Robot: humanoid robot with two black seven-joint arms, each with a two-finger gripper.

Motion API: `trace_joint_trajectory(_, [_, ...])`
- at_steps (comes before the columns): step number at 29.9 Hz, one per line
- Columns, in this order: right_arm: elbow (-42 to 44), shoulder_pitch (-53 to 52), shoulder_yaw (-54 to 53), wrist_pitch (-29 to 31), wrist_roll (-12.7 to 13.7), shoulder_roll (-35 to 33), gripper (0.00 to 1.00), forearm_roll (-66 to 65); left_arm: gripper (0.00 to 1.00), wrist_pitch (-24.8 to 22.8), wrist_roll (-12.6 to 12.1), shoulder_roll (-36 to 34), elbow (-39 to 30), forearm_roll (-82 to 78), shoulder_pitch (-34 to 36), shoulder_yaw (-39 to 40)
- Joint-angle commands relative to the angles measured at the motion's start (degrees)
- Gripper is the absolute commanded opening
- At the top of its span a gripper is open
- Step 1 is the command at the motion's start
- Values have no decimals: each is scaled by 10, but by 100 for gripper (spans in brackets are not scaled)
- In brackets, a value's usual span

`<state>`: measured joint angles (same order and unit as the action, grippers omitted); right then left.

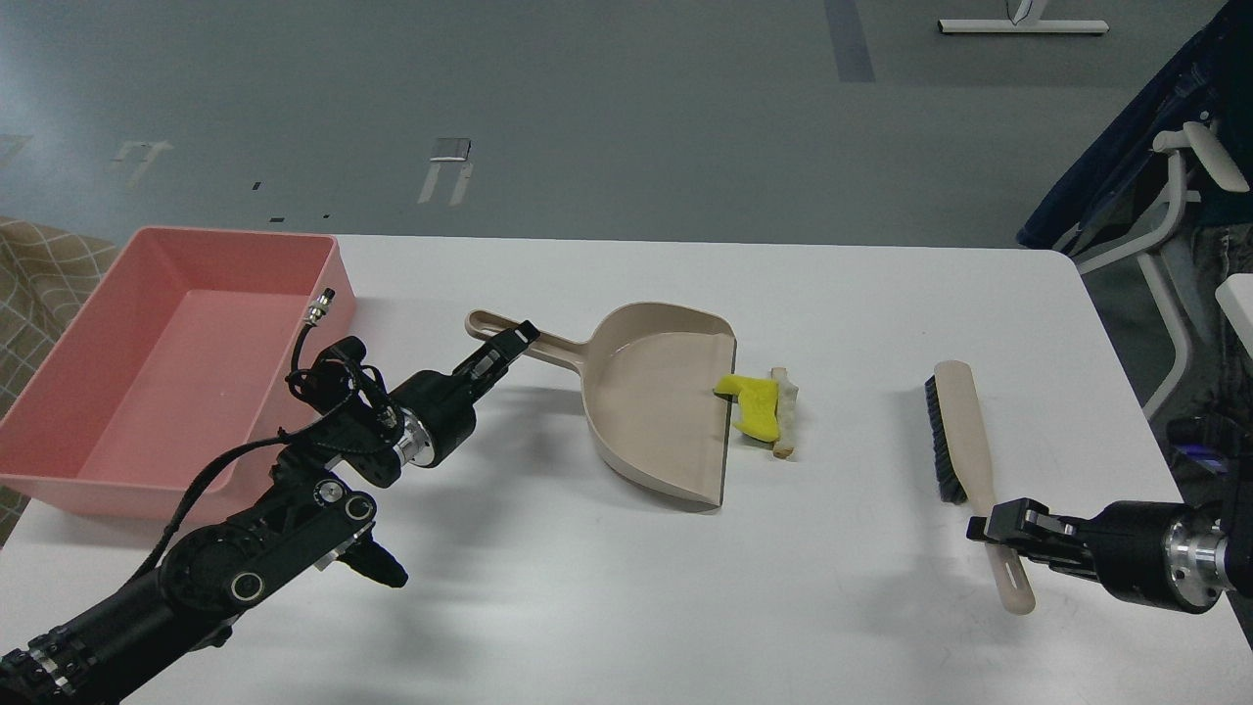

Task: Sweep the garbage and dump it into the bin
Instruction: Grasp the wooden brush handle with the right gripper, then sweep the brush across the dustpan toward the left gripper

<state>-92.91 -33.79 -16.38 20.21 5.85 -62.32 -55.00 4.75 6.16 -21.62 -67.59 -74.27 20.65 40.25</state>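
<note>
The garbage lies at the open lip of the beige dustpan [651, 406]. It is a yellow notched chunk [752, 403], partly on the lip, and a pale bread-like slice [784, 411] just to its right on the table. The salmon-pink bin [73, 392] stands at the far left, empty. My left gripper [517, 340] sits at the dustpan's handle [548, 345], its tip overlapping it. I cannot tell its fingers apart. My right gripper [1000, 529] is closed across the handle of the beige black-bristled brush [964, 441], which it holds just above the table.
The white table [587, 587] ends at its right edge near a chair frame [1170, 245]. A cable and connector [318, 311] on my left arm rise close to the bin's right wall. Bare tabletop lies between the dustpan and the brush.
</note>
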Motion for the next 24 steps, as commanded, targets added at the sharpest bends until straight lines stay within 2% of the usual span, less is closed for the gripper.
trace_joint_trajectory(1, [-3,-3,0,1,0,-3,0,0,0,0,0,0,0,0,0,0])
trace_joint_trajectory(11, [9,-58,2,1,16,3,0,-49,0,0,2,1,-1,0,1,1])
trace_joint_trajectory(24, [19,-65,18,15,25,100,0,-50,0,-1,2,10,-13,-2,-2,-4])
